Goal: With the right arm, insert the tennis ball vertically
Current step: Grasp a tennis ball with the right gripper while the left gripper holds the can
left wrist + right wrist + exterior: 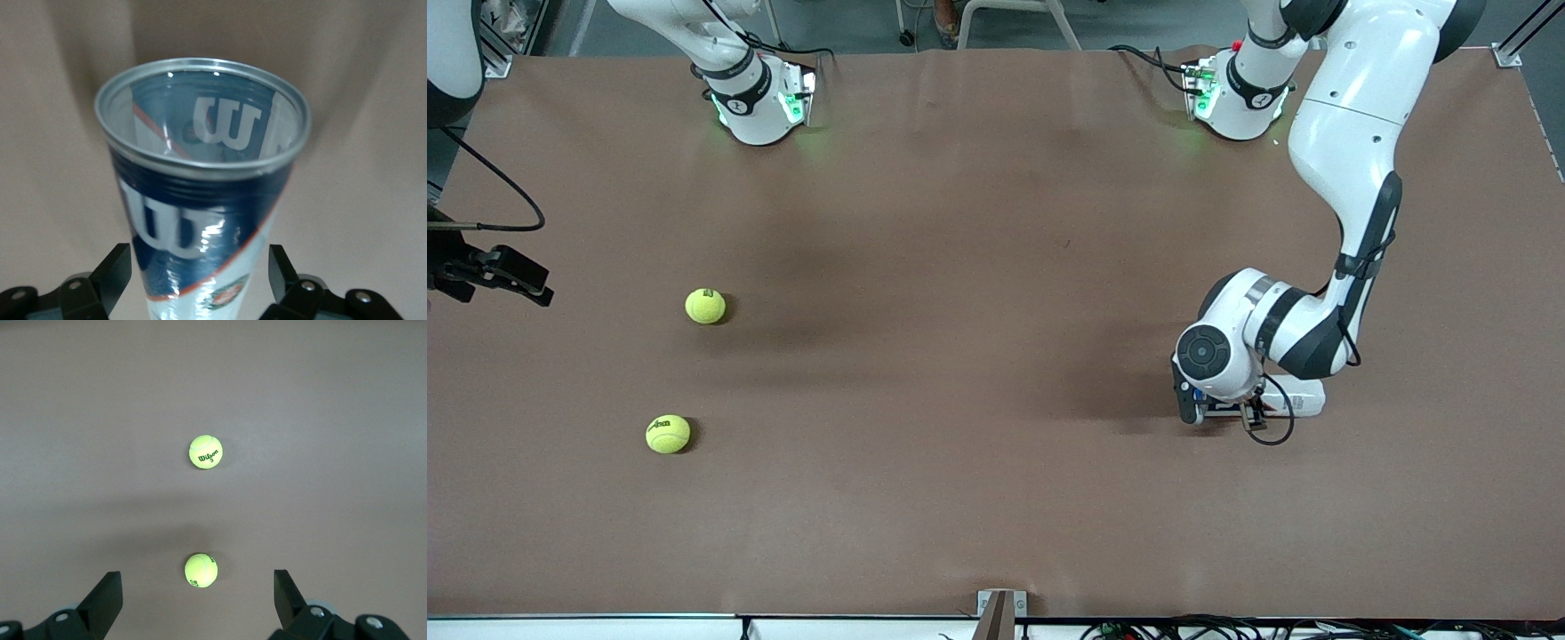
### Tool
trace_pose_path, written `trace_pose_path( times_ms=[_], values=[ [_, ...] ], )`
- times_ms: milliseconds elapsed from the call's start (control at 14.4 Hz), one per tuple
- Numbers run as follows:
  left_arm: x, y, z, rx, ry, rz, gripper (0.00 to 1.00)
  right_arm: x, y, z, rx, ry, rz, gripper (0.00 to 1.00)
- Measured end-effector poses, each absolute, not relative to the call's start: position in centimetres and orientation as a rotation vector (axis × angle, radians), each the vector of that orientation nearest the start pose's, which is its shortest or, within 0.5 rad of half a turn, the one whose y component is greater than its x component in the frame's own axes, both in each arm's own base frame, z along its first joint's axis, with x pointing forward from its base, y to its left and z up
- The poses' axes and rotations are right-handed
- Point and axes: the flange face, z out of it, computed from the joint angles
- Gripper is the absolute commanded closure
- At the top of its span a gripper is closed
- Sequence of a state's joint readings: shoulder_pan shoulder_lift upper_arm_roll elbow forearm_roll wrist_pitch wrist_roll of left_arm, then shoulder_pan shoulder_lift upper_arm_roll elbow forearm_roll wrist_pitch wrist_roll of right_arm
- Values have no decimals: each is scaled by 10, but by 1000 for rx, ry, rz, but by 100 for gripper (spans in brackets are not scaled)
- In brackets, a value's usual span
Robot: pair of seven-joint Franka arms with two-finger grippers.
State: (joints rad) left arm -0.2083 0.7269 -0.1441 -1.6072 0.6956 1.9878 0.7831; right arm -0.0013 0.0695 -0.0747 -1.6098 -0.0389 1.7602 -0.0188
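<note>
Two tennis balls, one (705, 306) farther from the front camera than the other (668, 434), lie toward the right arm's end of the worktop (960, 356). The right claw (197, 603), fingers apart, hangs above them, touching neither. Left claw (200, 280), fingers apart, flanks an open ball can (203, 180) without touching it, near the left arm's end.

2 tennis balls (705, 306) well apart, bare table (960, 356) around each, can (200, 193) mouth unobstructed
</note>
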Motion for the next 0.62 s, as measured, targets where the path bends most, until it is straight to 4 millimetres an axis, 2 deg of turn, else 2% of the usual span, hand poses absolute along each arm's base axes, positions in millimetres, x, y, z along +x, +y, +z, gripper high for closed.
trace_pose_path(
  times_ms=[486, 624],
  values=[
    [638, -182, 175, -1926, 1829, 582, 14, 596, -47, 565, -3188, 79, -62, 0],
    [637, -181, 171, -1928, 1827, 590, 17, 594, -47, 547, -3187, 80, 44, 0]
  ],
)
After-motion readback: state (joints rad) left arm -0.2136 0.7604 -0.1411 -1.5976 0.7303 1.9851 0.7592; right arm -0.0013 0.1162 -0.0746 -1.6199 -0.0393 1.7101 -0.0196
